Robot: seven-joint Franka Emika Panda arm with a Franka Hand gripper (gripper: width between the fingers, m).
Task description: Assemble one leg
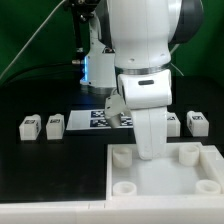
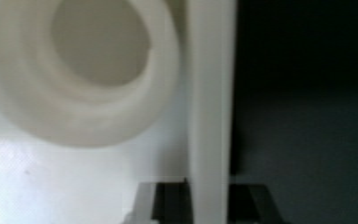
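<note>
The large white square top [image 1: 165,185] lies at the front with round corner sockets. My gripper [image 1: 148,152] reaches down onto its back rim, near the back-left socket [image 1: 122,156]. In the wrist view the dark fingers [image 2: 169,202] stand on either side of the top's thin upright rim [image 2: 211,90] and lie against it. The gripper [image 2: 208,195] is shut on that rim, and the round socket [image 2: 87,80] is close beside it. Two legs [image 1: 30,126] [image 1: 55,125] lie at the exterior view's left and two legs [image 1: 173,122] [image 1: 196,122] at its right, all apart from the gripper.
The marker board [image 1: 95,119] lies flat behind the top, partly hidden by the arm. The black table [image 1: 50,170] surrounds the parts. The arm's white body hides the middle of the back row.
</note>
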